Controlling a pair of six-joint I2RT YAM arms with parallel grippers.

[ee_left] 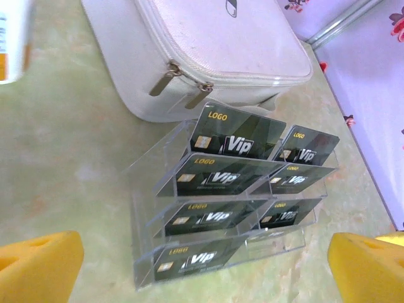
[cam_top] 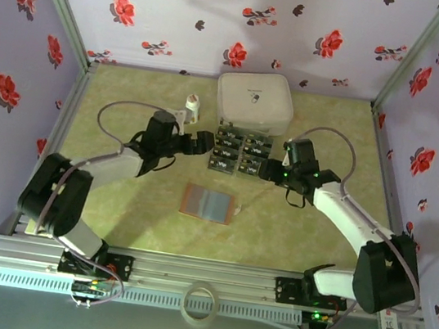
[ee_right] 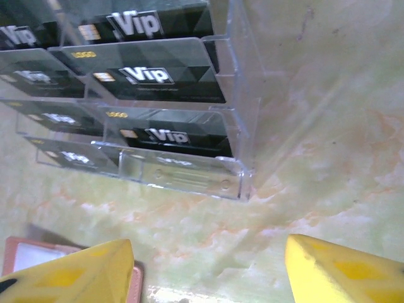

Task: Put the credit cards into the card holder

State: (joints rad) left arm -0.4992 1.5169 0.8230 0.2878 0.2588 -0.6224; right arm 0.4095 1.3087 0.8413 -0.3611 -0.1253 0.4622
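Between flowered walls (cam_top: 183, 18), green table (cam_top: 291, 241) bears card holder (cam_top: 209, 204).

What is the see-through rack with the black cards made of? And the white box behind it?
The rack looks like clear hard plastic, probably acrylic: the table shows through its glossy walls. The cards seem thin shiny plastic with printed lettering. The white case looks like soft fabric or fake leather, with a zipper and metal pulls.
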